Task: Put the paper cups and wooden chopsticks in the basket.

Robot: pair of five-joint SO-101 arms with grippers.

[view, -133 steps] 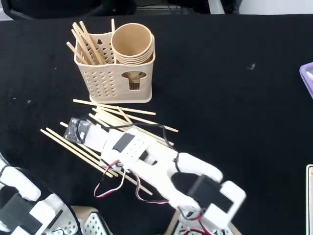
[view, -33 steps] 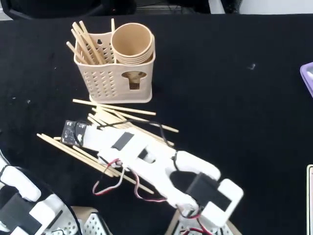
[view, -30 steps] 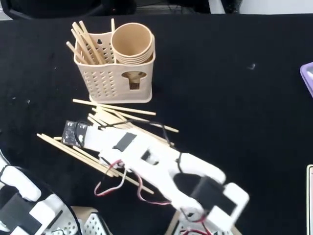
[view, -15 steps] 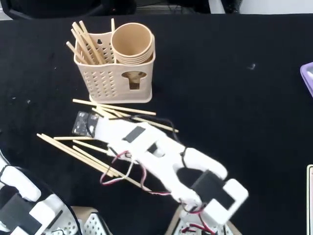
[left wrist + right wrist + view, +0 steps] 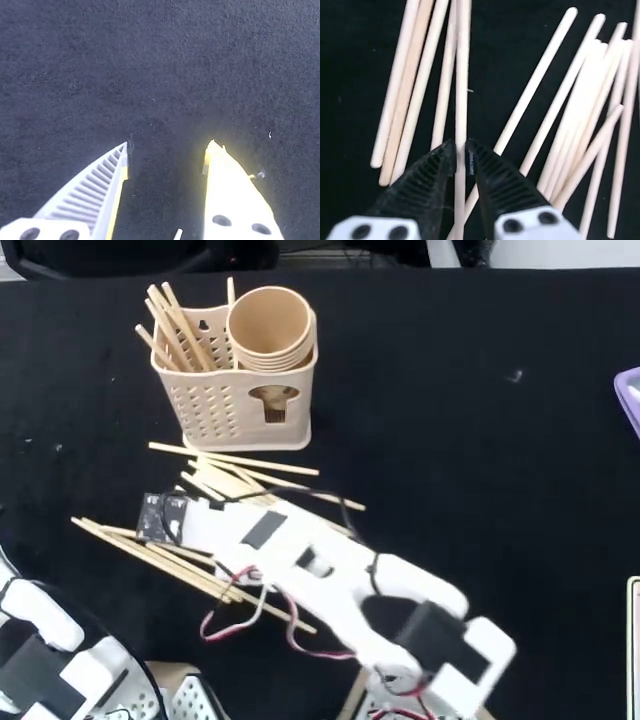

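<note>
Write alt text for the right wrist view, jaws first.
The right gripper has its black jaws pinched on one wooden chopstick that lies on the black table. More loose chopsticks lie on both sides of it, some in a tight, overlapping bunch.

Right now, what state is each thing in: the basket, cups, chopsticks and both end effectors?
Basket: upright.
Paper cups: stacked inside the basket.
Basket chopsticks: standing, leaning in their compartment.
Loose chopsticks: lying scattered on the table.
Right end effector: shut on one chopstick.
Left end effector: open, holding nothing.
</note>
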